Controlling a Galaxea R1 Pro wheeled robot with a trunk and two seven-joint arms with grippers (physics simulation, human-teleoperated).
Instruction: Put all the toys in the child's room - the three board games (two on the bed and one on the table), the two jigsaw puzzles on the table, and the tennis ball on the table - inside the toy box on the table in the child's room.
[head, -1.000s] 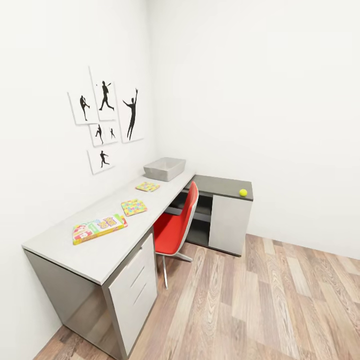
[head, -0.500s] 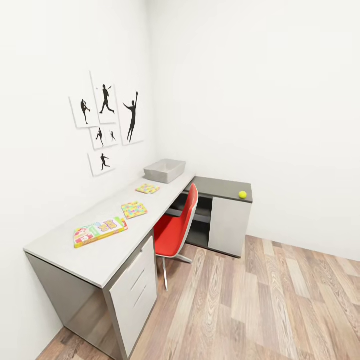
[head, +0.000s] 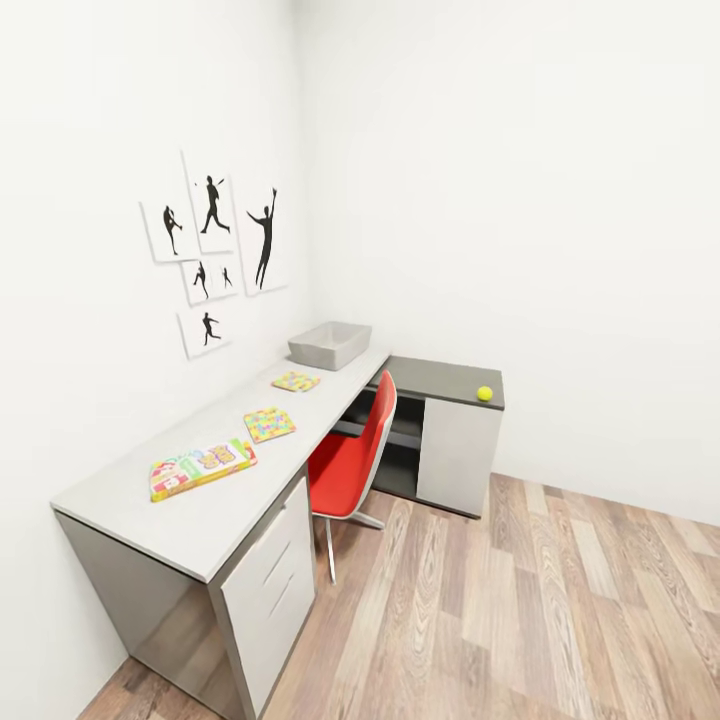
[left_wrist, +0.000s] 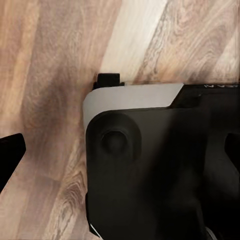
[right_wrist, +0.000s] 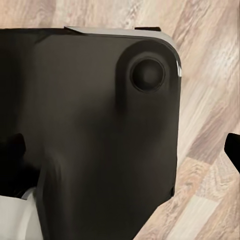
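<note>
Grippers can't be read as apart or together: both wrist views look down past the dark base at the floor (left_wrist: 45, 60). On the table (head: 215, 500), left to right: board game (head: 200, 467), two puzzles (head: 268, 424) (head: 296, 381), toy box (head: 330, 344), ball (head: 485, 393). Against the earlier frames everything sits slightly smaller and lower, so the camera has moved, not the toys. Nothing is boxed yet.
</note>
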